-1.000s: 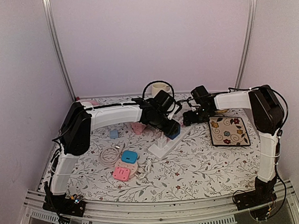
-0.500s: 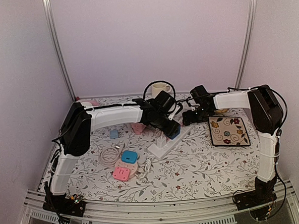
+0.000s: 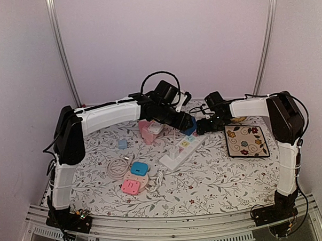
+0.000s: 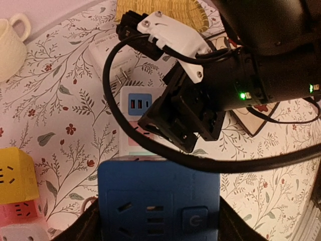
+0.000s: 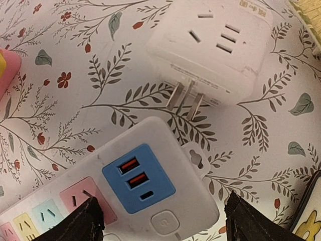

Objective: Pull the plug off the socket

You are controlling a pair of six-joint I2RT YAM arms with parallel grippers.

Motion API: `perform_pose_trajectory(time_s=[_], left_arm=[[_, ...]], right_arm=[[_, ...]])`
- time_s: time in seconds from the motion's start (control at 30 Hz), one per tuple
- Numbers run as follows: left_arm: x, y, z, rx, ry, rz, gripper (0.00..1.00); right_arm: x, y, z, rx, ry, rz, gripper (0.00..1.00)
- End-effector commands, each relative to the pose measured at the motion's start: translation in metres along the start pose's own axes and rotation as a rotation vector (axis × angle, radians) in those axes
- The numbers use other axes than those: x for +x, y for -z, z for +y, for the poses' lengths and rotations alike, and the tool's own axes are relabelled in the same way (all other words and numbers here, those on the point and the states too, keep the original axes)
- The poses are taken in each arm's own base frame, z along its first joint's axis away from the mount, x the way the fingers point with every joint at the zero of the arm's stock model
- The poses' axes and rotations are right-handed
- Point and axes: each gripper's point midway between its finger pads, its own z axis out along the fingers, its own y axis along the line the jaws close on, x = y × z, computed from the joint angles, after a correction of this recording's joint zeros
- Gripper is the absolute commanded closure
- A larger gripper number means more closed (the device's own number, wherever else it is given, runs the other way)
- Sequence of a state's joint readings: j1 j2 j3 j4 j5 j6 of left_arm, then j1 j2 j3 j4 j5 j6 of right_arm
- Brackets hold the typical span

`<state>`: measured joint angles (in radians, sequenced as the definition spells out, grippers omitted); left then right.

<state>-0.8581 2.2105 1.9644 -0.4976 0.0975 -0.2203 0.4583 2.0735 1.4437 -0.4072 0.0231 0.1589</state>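
Holding one blue plug [image 4: 150, 193], left end effector [image 4: 159, 226] above one socket strip [image 3: 179, 151].

The tablecloth [image 3: 217, 177] is white, printed with grey-green leafy vines and small red flowers. The power strip [image 5: 165, 150] is white, with a blue USB panel [image 5: 138, 179] and pink, pale blue and yellow outlet faces. The plug adapter [image 4: 158, 201] is solid blue. Another adapter [image 5: 215, 45] is white, the mug [image 4: 10, 45] cream and the cube socket [image 4: 15, 181] yellow.

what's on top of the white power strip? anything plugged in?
On the power strip, USB panel and coloured sockets show bare, with a white plug plugged in at the near left end. The blue adapter, in the left gripper, hangs above it and hides part of it from the left wrist.
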Motion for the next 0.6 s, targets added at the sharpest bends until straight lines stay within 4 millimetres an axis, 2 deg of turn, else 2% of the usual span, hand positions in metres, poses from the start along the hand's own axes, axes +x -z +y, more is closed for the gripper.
perform_pose_trajectory(time_s=[0.0, 0.13, 0.4, 0.5, 0.57], left_arm=[[-0.041, 0.029, -0.006, -0.014, -0.025, -0.136, 0.54], [-0.051, 0.045, -0.002, -0.042, -0.023, -0.177, 0.54], [-0.071, 0.084, 0.005, -0.058, 0.008, -0.262, 0.53], [-0.073, 0.089, 0.007, -0.017, 0.043, -0.280, 0.53], [-0.086, 0.112, 0.001, 0.049, 0.074, -0.330, 0.52]], right_arm=[[0.066, -0.027, -0.016, 0.068, 0.031, 0.222, 0.13], [0.048, -0.018, -0.009, 0.038, 0.012, 0.183, 0.13], [-0.023, 0.021, 0.011, -0.106, -0.068, 0.023, 0.12], [-0.042, 0.033, 0.017, -0.142, -0.084, -0.021, 0.12], [-0.050, 0.037, 0.019, -0.158, -0.085, -0.038, 0.13]])
